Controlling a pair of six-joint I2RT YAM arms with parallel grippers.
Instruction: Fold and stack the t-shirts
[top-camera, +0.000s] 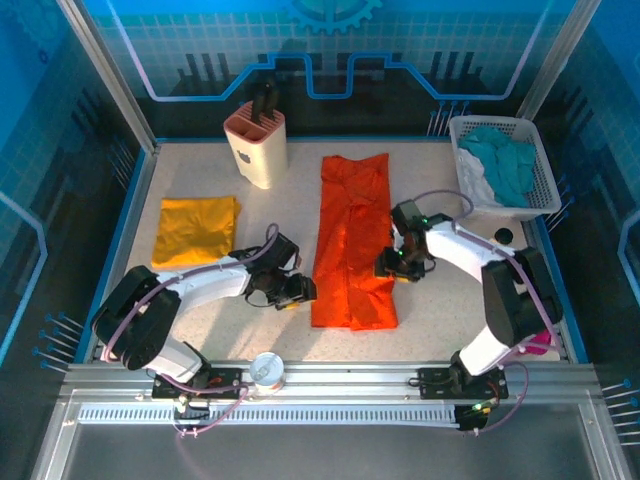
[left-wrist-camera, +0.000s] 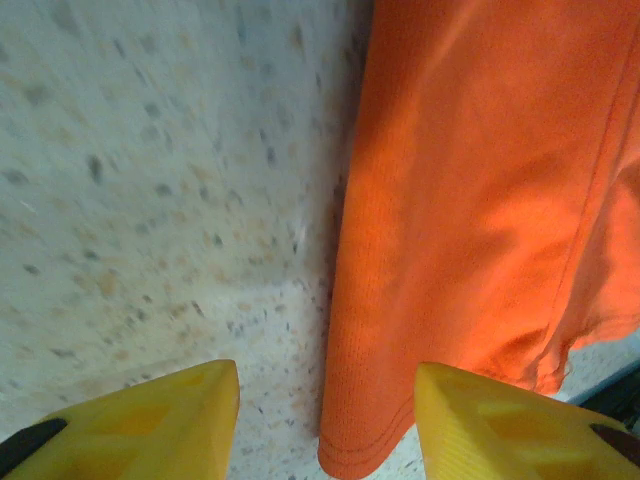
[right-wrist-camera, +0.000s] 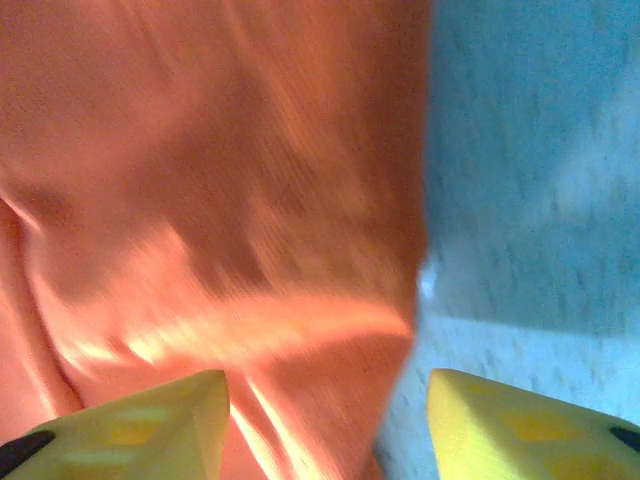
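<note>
At the table's (top-camera: 440, 330) near half, left gripper (top-camera: 297, 292) and right gripper (top-camera: 389, 266) straddle the orange shirt's (top-camera: 350, 235) long edges, jaws apart, nothing held. Best to pinch both edges level, all layers, before folding. Yellow shirt (top-camera: 195, 230) lies folded farther back, left.

Ahead of the right fingers (right-wrist-camera: 150, 425) the orange-red t-shirt (right-wrist-camera: 200, 180) is blurred; the left fingers (left-wrist-camera: 160, 420) are cut by the bottom edge.
</note>
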